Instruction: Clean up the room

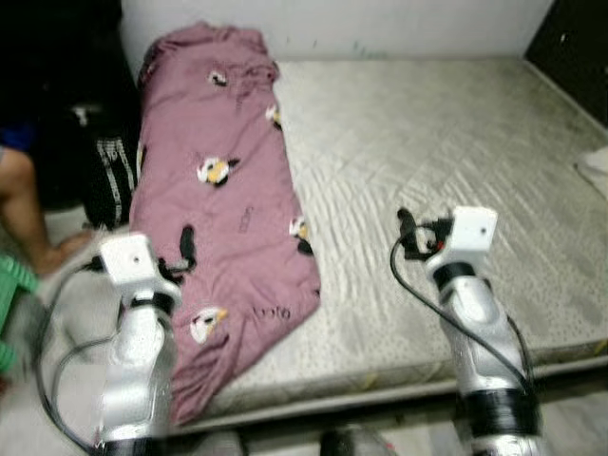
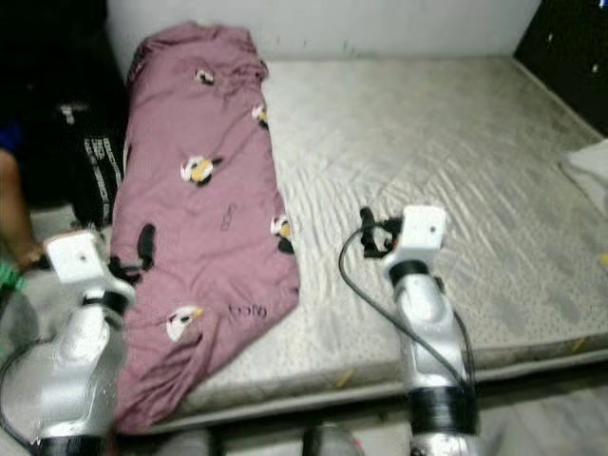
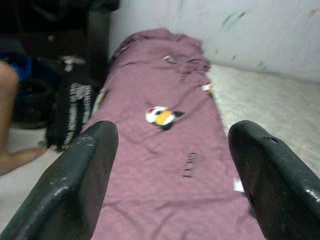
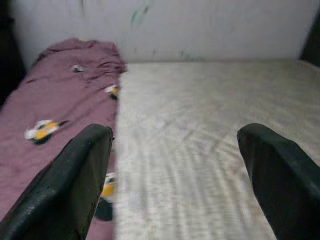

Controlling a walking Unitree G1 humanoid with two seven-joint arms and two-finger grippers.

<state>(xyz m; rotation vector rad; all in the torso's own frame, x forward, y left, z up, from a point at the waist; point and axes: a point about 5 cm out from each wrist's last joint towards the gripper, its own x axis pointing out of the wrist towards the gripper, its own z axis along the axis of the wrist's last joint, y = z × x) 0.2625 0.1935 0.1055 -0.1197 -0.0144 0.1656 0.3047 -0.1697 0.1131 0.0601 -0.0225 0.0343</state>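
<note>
A mauve blanket [image 1: 228, 190] with small bird prints lies lengthwise along the left side of a bare grey mattress [image 1: 427, 161], its near end drooping over the front edge. My left gripper [image 1: 180, 249] hovers open over the blanket's lower left part, nothing between its fingers [image 3: 85, 180]. My right gripper [image 1: 410, 233] stands open above the bare mattress, to the right of the blanket, holding nothing. In the right wrist view the blanket [image 4: 55, 115] lies on the mattress [image 4: 200, 125] at the left, with mostly bare mattress between the black fingers [image 4: 75, 180].
A person's leg and foot [image 1: 33, 218] rest on the floor at the left, by a black striped bag [image 1: 112, 176]. A green stool [image 1: 11, 285] stands at the far left. White cloth [image 1: 597, 166] lies at the mattress's right edge. A white wall backs the bed.
</note>
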